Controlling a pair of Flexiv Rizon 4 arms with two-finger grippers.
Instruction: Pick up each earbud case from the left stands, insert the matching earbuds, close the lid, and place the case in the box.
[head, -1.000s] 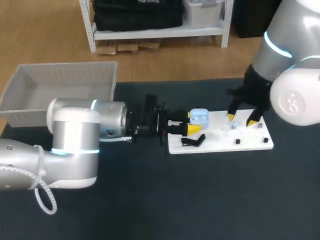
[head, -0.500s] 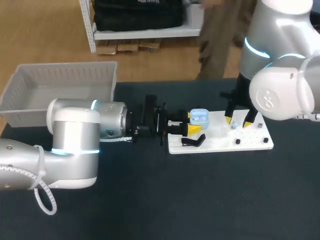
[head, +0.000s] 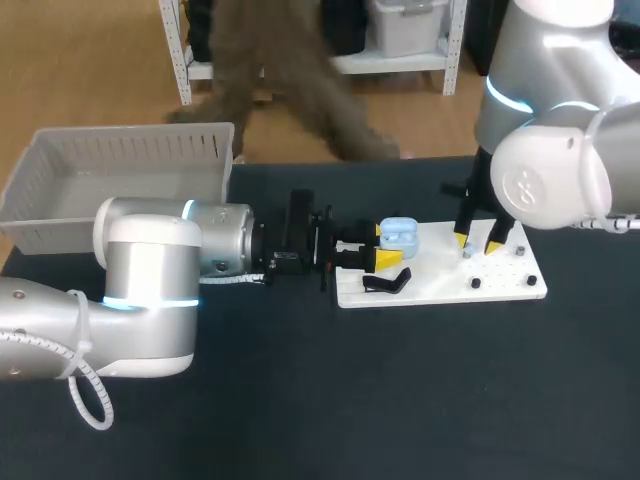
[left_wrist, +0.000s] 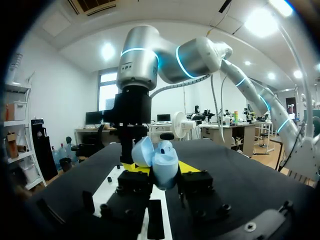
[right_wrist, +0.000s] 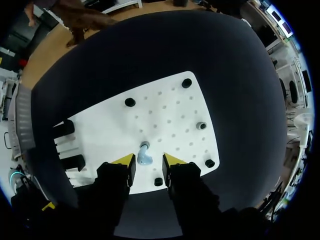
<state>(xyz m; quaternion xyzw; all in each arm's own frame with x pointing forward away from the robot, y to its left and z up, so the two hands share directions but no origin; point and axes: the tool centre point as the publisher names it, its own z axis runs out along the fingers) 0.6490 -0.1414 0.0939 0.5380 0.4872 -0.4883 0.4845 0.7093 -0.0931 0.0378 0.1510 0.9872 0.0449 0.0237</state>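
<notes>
**Earbud pickup: watch the squeeze**

Your right claw (right_wrist: 148, 161) hangs released. Its tips straddle the small blue earbud (right_wrist: 145, 155) on the white board (right_wrist: 170, 115) without touching it. Close off-centre and one tip may flick the earbud onto the counter (head: 420, 400). Farther out, your left claw (left_wrist: 160, 168) is clenched on the open earbud case (left_wrist: 163, 156). A slack hold there could let it twist during insertion. The box (head: 120, 160) sits well apart, back beside that arm.

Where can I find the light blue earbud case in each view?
Head view: earbud case at the white board's left end, between the left gripper's tips.
Left wrist view: earbud case held in that gripper.
Right wrist view: not visible.
Shared landmark: the white board.
</notes>
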